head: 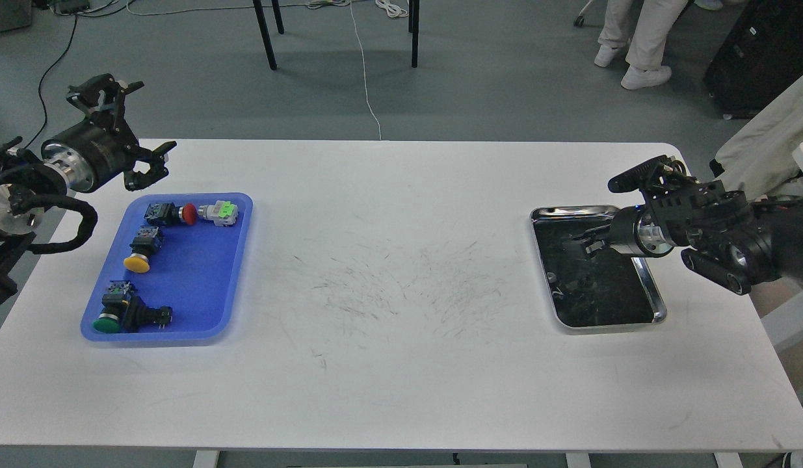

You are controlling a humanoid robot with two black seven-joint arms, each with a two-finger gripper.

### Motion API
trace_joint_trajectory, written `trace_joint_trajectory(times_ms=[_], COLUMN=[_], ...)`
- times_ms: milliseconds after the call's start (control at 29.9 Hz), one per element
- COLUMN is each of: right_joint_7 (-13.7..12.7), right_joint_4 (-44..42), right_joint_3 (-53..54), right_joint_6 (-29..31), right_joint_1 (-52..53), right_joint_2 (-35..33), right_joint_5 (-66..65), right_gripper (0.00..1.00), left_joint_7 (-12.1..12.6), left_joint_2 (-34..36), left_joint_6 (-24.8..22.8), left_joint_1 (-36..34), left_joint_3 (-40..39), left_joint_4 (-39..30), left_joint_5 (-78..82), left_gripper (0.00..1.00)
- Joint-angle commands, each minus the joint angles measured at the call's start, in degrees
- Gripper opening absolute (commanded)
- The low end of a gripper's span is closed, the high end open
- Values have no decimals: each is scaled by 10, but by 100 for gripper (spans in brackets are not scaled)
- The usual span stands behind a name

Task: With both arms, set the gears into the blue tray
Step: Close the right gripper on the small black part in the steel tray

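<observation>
The left arm enters from the left edge, its silver wrist ring turned up and away, and the left pincer [125,127] is raised with its black fingers spread wide and nothing between them. The right arm reaches in from the right edge, wrist tilted steeply downward, and the right pincer [582,242] points leftward and low; its dark fingers cannot be told apart.

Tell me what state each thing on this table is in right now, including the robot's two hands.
Left hand: open, empty, raised behind the blue tray's far left corner.
Right hand: over the steel tray; too dark to tell open or shut.
Blue tray: flat on the table, holding push-button switches, no gears seen.
Steel tray: flat on the table, dark inside; gears not clearly visible.
Red switch: lying on its side.
Yellow switch: lying down.
Green switch: lying down.
</observation>
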Motion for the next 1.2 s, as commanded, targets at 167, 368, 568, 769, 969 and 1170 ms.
trace_joint_trajectory(times_ms=[167, 368, 568, 769, 969, 1170], right_joint_7=[0, 1, 1, 2, 11, 11], right_joint_4=[-3, -5, -6, -5, -6, -9], right_joint_3=[-1, -2, -2, -2, -2, -2], right_joint_6=[0, 0, 0, 0, 0, 0], right_joint_1=[-5, -5, -6, -9, -8, -9], right_joint_2=[1, 0, 2, 10, 10, 16], right_joint_5=[0, 0, 0, 0, 0, 0], right_gripper=[59, 46, 33, 8, 1, 8], left_joint_7=[-1, -1, 0, -1, -1, -1], left_joint_2=[0, 0, 1, 1, 1, 1], left_joint_6=[0, 0, 0, 1, 0, 0], left_joint_1=[4, 4, 4, 5, 7, 7], left_joint_3=[-1, -1, -1, -2, -2, -2], left_joint_4=[0, 0, -1, -1, -1, -1], left_joint_5=[0, 0, 0, 0, 0, 0], left_gripper=[99, 99, 99, 99, 99, 99])
